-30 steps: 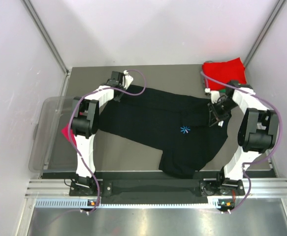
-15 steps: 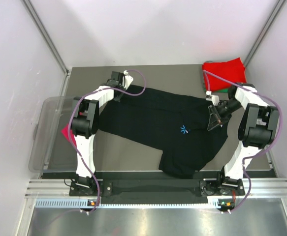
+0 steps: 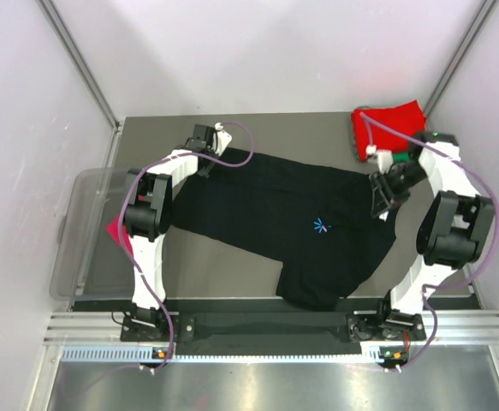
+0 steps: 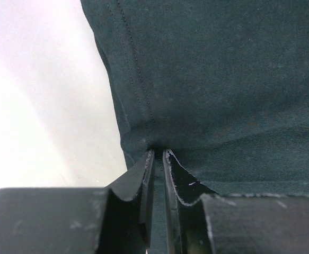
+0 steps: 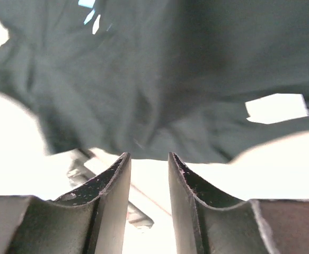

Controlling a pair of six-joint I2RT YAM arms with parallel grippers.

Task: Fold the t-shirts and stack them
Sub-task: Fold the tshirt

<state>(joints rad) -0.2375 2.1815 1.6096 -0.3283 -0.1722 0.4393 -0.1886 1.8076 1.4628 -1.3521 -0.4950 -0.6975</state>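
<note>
Left hand (image 3: 207, 167) is pinching the black shirt (image 3: 300, 214) at its hem, fingers (image 4: 143, 180) pressed almost together with the stitched edge creased between them. Right hand (image 3: 379, 204) hangs at the shirt's right side, its 2 fingers (image 5: 112, 190) spread with nothing between them and the cloth lying just beyond the tips. That shirt is spread skewed across the middle of the counter (image 3: 300, 128), print (image 3: 320, 226) up, with 1 lobe reaching to the near edge. It looks light, limp and wrinkle-prone, so it should sag from any single hold and drag rather than slide cleanly. A doubled hem, a shoulder seam or a corner would likely give the surest pinch, with 2 holds well apart to keep it taut. A folded red shirt (image 3: 390, 120) sits at the far right corner, just beside the right arm. A clear bin (image 3: 74, 248) juts past the left edge, and walls (image 3: 26, 128) close in on both sides. Bare counter shows along the far edge and near left.
</note>
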